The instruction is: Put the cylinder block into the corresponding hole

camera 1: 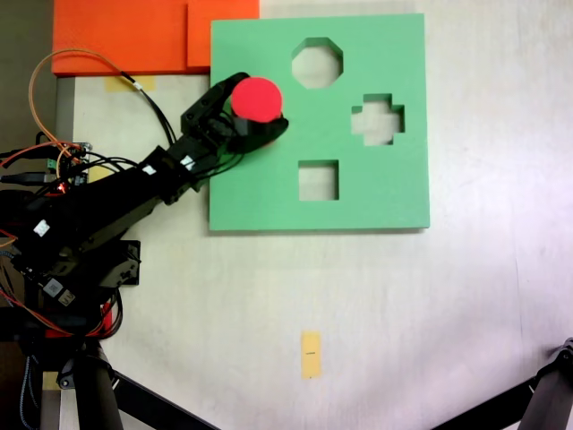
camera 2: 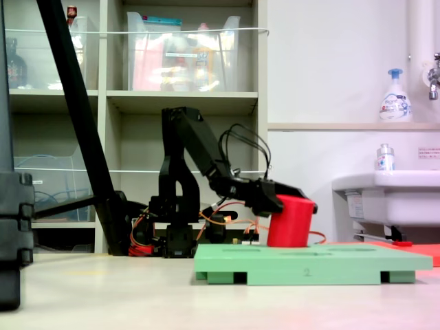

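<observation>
Red foam cylinder block (camera 1: 258, 97), short and stubby with a flat round top, is clamped between the jaws of the black gripper (camera 1: 253, 125) and stands upright near the left edge of the flat square green foam board (camera 1: 376, 193), as the top-down fixed view shows it. From the low side view the block (camera 2: 290, 221) seems to rest on the board or partly in it; I cannot tell how deep. No round hole is visible, so I judge that the block covers the corresponding hole. The octagonal cutout (camera 1: 317, 63), the cross-shaped cutout (camera 1: 377, 120) and the square cutout (camera 1: 318, 180) stay free.

The board lies toward the far edge of a pale table (camera 1: 403, 305). Behind are shelves (camera 2: 185, 103) and a white sink (camera 2: 385, 196).
</observation>
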### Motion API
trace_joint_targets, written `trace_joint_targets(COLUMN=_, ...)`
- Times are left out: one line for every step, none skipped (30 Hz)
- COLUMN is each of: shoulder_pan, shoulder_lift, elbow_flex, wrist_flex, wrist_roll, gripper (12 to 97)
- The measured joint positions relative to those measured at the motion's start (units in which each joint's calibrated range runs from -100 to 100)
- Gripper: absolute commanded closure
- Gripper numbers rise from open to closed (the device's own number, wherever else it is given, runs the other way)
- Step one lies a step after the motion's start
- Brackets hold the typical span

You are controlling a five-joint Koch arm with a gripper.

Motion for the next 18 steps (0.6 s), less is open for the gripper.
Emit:
trace_joint_targets(shoulder_pan=0.1, shoulder_lift=0.68, elbow_flex=0.39, wrist_flex=0.0, wrist_roll=0.0, gripper=68.9)
trace_joint_targets(shoulder_pan=0.15, shoulder_lift=1.37, elbow_flex=0.59, wrist_flex=0.0, wrist_roll=0.0, gripper=68.9)
trace_joint_targets(shoulder_pan=0.15, shoulder_lift=1.78, elbow_flex=0.59, wrist_flex=0.0, wrist_roll=0.0, gripper=68.9)
trace_joint_targets(shoulder_pan=0.15, shoulder_lift=2.33, elbow_flex=0.69, wrist_flex=0.0, wrist_roll=0.0, gripper=68.7)
trace_joint_targets(shoulder_pan=0.15, shoulder_lift=3.28, elbow_flex=0.69, wrist_flex=0.0, wrist_roll=0.0, gripper=68.7)
trace_joint_targets(shoulder_pan=0.15, shoulder_lift=4.24, elbow_flex=0.69, wrist_flex=0.39, wrist_roll=0.0, gripper=68.2)
trace_joint_targets(shoulder_pan=0.15, shoulder_lift=5.2, elbow_flex=0.69, wrist_flex=0.78, wrist_roll=0.0, gripper=66.5)
trace_joint_targets(shoulder_pan=0.15, shoulder_lift=6.29, elbow_flex=0.69, wrist_flex=1.08, wrist_roll=0.0, gripper=66.5)
trace_joint_targets(shoulder_pan=0.15, shoulder_lift=7.66, elbow_flex=0.88, wrist_flex=1.57, wrist_roll=0.0, gripper=66.2)
trace_joint_targets(shoulder_pan=0.15, shoulder_lift=8.76, elbow_flex=1.37, wrist_flex=1.66, wrist_roll=0.0, gripper=66.1)
trace_joint_targets(shoulder_pan=0.15, shoulder_lift=9.99, elbow_flex=1.57, wrist_flex=1.76, wrist_roll=-0.05, gripper=65.4)
trace_joint_targets(shoulder_pan=0.15, shoulder_lift=11.08, elbow_flex=1.76, wrist_flex=2.06, wrist_roll=-0.05, gripper=65.0)
trace_joint_targets(shoulder_pan=0.2, shoulder_lift=11.76, elbow_flex=1.96, wrist_flex=2.74, wrist_roll=-0.05, gripper=63.0)
trace_joint_targets(shoulder_pan=0.2, shoulder_lift=12.31, elbow_flex=1.96, wrist_flex=3.43, wrist_roll=-0.1, gripper=60.9)
trace_joint_targets(shoulder_pan=0.24, shoulder_lift=13.0, elbow_flex=1.96, wrist_flex=3.92, wrist_roll=-0.1, gripper=57.1)
trace_joint_targets(shoulder_pan=0.34, shoulder_lift=13.82, elbow_flex=1.96, wrist_flex=4.5, wrist_roll=-0.1, gripper=53.4)
trace_joint_targets(shoulder_pan=0.34, shoulder_lift=14.77, elbow_flex=2.16, wrist_flex=5.09, wrist_roll=-0.1, gripper=50.9)
trace_joint_targets(shoulder_pan=0.39, shoulder_lift=15.73, elbow_flex=2.55, wrist_flex=5.48, wrist_roll=-0.1, gripper=47.8)
